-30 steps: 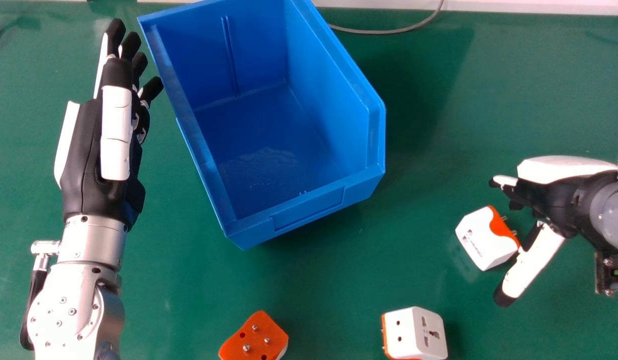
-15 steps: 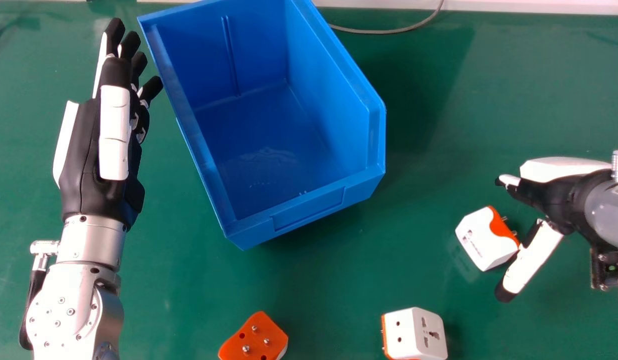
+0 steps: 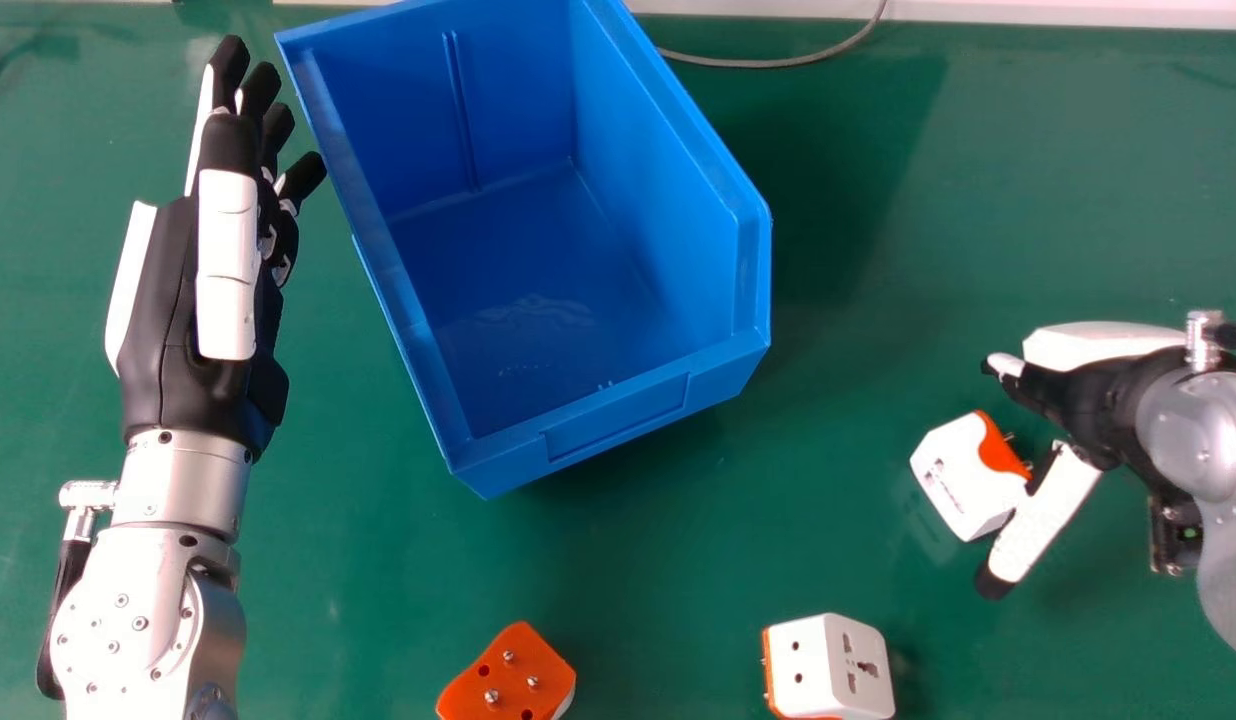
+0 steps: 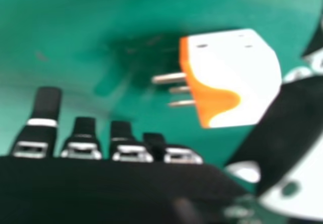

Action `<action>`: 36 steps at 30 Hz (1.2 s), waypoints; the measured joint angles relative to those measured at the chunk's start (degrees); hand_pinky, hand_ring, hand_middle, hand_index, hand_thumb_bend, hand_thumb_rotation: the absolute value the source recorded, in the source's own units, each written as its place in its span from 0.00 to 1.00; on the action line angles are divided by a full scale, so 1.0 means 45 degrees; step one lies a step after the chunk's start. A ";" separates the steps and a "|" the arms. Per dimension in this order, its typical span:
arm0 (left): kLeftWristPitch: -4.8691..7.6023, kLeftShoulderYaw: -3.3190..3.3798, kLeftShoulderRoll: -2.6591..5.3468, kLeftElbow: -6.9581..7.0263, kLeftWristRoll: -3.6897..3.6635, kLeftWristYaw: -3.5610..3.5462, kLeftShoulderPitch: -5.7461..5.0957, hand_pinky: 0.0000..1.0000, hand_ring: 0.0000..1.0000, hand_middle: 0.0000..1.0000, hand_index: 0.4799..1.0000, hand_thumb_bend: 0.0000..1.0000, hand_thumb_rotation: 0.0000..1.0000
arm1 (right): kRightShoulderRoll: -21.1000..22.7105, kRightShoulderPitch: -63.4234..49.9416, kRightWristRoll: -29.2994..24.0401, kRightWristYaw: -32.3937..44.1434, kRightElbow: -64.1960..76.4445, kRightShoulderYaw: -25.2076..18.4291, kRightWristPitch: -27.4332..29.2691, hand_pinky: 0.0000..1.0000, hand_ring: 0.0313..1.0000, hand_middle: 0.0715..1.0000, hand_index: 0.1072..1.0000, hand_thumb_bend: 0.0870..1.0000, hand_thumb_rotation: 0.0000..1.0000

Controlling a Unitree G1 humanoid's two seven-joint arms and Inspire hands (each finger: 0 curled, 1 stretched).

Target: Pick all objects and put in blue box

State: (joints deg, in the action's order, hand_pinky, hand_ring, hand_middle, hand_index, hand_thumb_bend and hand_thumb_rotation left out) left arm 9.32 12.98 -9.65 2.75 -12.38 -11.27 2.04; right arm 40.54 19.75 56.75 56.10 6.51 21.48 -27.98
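Three adapters make up the job as far as we can see, and all of them lie outside the blue box (image 3: pixel 618 410), so we count none of the putting-in as done. The right hand (image 3: pixel 1093 410) is at the nearest of them, the tilted white adapter (image 3: pixel 968 480) on the green table (image 3: pixel 978 200), to the right of the box and well apart from it. That hand is wide: its fingers reach out loosely and its thumb stands well away from them, with the adapter in the space between — nothing is gripped. The adapter's pins point towards the hand, and the thumb seems very near its side, though we cannot tell whether they touch. We judge the step in hand to be lining up for the first grasp; closing should come next, then a lift and a carry over the box's low front wall. A further white adapter (image 3: pixel 828 665), sockets showing, and an orange-faced adapter (image 3: pixel 508 680), pins up, lie near the view's bottom edge, so after this one we would have two more to fetch. The left hand (image 3: pixel 178 290) rests beside the box's left wall, fingers straight, holding nothing — we see no part for it yet.
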 measured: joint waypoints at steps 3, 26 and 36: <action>0.0017 0.0013 -0.0021 -0.0076 0.0004 -0.0004 0.0033 0.94 1.00 1.00 1.00 0.82 0.99 | -0.0099 0.0106 -0.0001 -0.0211 -0.0262 0.0047 0.0017 0.78 0.99 0.99 1.00 1.00 0.34; 0.0297 0.0128 -0.0070 -0.0463 0.0222 0.0097 0.0220 0.90 0.98 0.99 0.97 0.81 0.99 | -0.0871 0.1311 -0.0012 -0.1114 -0.2640 0.0641 0.0393 0.74 1.00 1.00 1.00 1.00 0.33; 0.0286 0.0152 -0.0088 -0.0472 0.0216 0.0032 0.0235 0.91 0.98 0.99 0.97 0.81 1.00 | -0.1379 0.1756 -0.0059 -0.1683 -0.3612 0.0767 0.0316 0.73 1.00 1.00 1.00 1.00 0.33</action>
State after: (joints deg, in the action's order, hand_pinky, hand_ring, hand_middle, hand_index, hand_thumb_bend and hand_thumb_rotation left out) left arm 10.61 13.67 -10.04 0.62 -11.41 -11.13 3.10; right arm 34.33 27.66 56.49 48.53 -9.74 24.94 -26.56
